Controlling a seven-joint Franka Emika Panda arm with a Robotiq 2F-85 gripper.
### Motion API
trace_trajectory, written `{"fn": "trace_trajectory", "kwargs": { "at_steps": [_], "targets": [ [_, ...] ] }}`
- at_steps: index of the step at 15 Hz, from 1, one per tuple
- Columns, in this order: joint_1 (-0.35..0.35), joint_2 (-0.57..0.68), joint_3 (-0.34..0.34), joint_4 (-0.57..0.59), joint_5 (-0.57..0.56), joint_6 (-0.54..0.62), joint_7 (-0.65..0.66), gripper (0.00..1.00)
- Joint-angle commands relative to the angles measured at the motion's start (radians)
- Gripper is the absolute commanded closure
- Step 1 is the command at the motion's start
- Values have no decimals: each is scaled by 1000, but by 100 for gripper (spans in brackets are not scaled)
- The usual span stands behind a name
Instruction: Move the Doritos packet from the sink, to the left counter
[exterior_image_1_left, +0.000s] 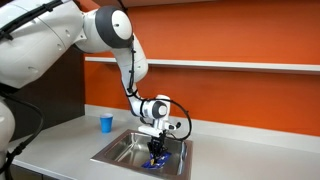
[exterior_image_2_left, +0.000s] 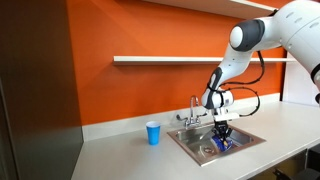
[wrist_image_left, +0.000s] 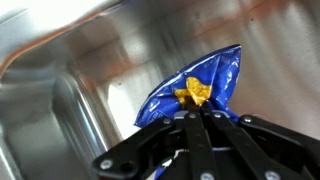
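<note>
End effector (wrist_image_left: 195, 118) pinches one Doritos packet (wrist_image_left: 207, 84) in one sink (wrist_image_left: 88, 70).

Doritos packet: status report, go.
Gripper shut on Doritos packet, down inside the sink. Packet not yet on counter. Blue cup on counter beside sink, apart from gripper.

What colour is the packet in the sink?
The Doritos packet is blue with an orange-yellow patch; wrist view shows it best.

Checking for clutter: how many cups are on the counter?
1. The cup stands on the counter beside the sink, where the gripper pinches the packet. Others may be out of view.
</note>
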Motion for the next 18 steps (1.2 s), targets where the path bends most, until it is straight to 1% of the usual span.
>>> {"fn": "trace_trajectory", "kwargs": {
  "at_steps": [1, 11, 18],
  "targets": [
    [27, -90, -15, -63, -14, -30, 34, 99],
    [105, -221, -28, -123, -77, -75, 99, 99],
    [183, -287, 1, -168, -156, -117, 109, 99]
  ]
}}
